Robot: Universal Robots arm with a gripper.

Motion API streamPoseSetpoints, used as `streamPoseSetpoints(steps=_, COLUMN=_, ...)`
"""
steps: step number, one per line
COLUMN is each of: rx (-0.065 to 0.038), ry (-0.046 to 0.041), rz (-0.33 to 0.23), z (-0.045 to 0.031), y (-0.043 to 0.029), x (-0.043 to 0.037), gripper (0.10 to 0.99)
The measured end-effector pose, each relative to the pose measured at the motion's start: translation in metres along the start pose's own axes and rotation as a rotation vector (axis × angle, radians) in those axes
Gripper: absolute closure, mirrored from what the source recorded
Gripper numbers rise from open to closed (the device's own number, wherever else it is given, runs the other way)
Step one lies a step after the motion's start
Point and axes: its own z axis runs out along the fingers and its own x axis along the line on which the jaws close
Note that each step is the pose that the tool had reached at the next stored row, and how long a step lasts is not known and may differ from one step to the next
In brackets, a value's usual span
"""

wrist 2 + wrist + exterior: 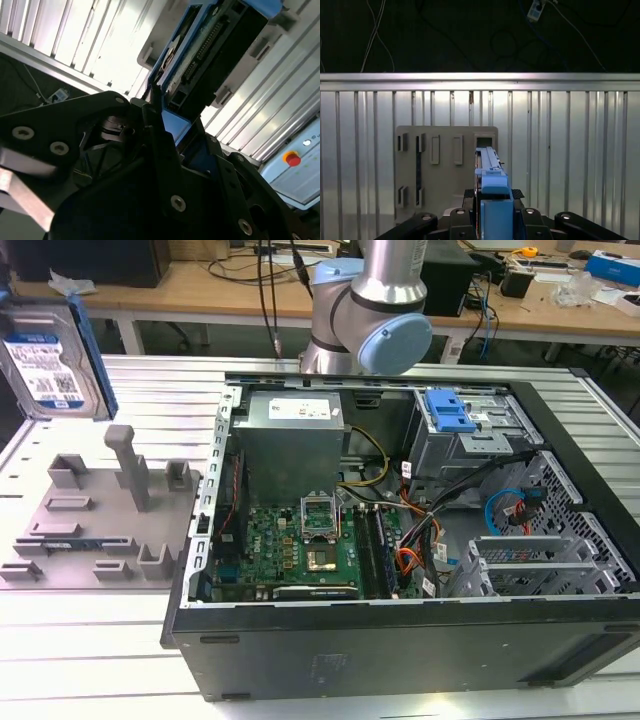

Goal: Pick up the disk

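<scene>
The disk, a flat silver metal hard drive with a white-and-blue label and blue plastic side rails, hangs upright in the air at the exterior view's far left, above and behind the grey plastic fixture with upright posts, clear of it. In the first wrist view the disk shows edge-on, a thin silver strip capped by a blue rail, with the grey fixture flat on the ribbed aluminium table well below. In the second wrist view the disk sticks out from the black gripper, its connector edge and blue rail showing. The gripper's jaws are pressed against the disk's blue rails, pinching it from both sides. To the exterior view's right of the fixture lies the open black computer case with green motherboard, grey power supply box and a blue-handled metal drive cage at its far right. The silver robot arm's blue-capped joint rises behind the case. Wooden workbenches with cables stand farther back.
</scene>
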Motion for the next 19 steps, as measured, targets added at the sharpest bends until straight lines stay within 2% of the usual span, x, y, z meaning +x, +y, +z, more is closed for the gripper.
streamPoseSetpoints(steps=2, rx=0.000, ry=0.0000, rz=-0.005, z=-0.0156, y=-0.0002, x=0.0003, gripper=0.722)
streamPoseSetpoints(steps=8, rx=0.000, ry=-0.0002, rz=-0.014, z=-0.0435, y=-0.0004, x=0.0009, gripper=0.722)
streamPoseSetpoints(steps=9, rx=0.000, ry=-0.0003, rz=-0.016, z=-0.0520, y=-0.0006, x=0.0011, gripper=0.722)
streamPoseSetpoints(steps=10, rx=0.000, ry=-0.0006, rz=-0.017, z=-0.0560, y=-0.0006, x=0.0012, gripper=0.722)
streamPoseSetpoints(steps=19, rx=0.000, ry=-0.0023, rz=-0.017, z=-0.0568, y=-0.0006, x=0.0013, gripper=0.722)
